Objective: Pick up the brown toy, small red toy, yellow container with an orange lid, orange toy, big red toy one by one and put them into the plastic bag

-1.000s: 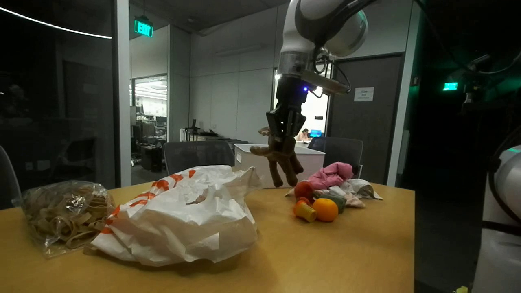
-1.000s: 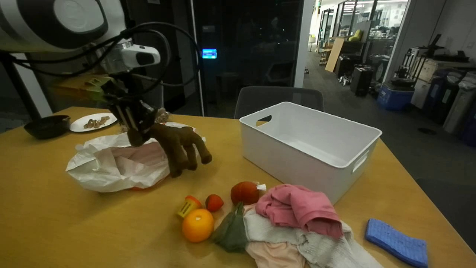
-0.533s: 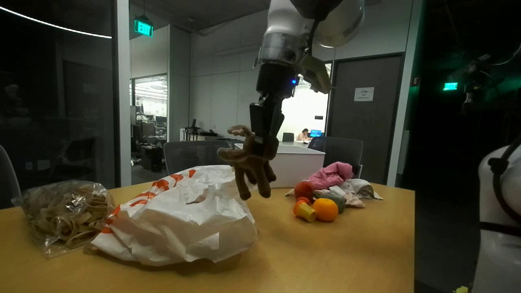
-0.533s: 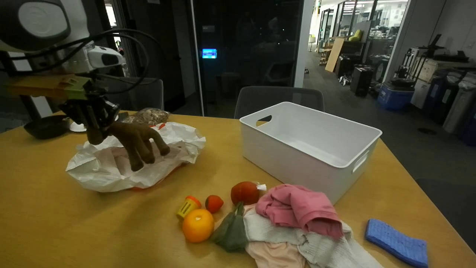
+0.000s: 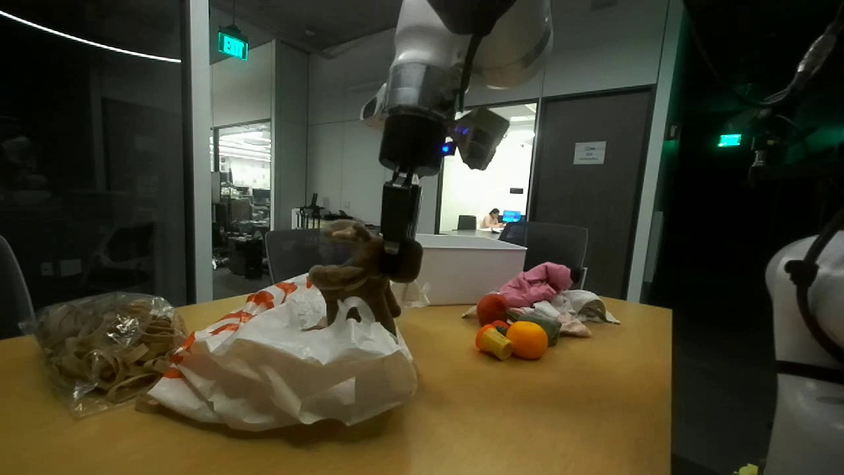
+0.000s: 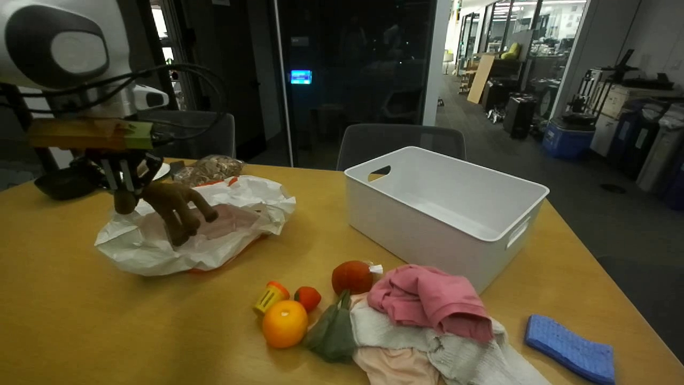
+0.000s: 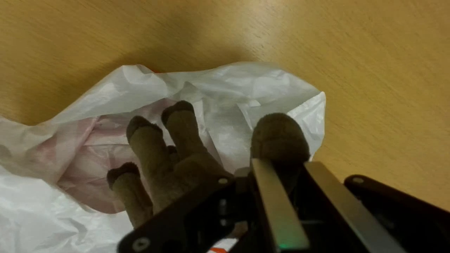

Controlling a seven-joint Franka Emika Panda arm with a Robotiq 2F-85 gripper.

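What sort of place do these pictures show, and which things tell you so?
Probably an office meeting room or lab: a lit green exit sign, chairs at the table, and a person near a lit screen in the background.

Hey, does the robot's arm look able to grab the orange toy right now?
Probably not yet: its fingers are closed on the brown toy, at the opening of the plastic bag. Once they let go, the orange toy should be reachable from above, since nothing lies over it.
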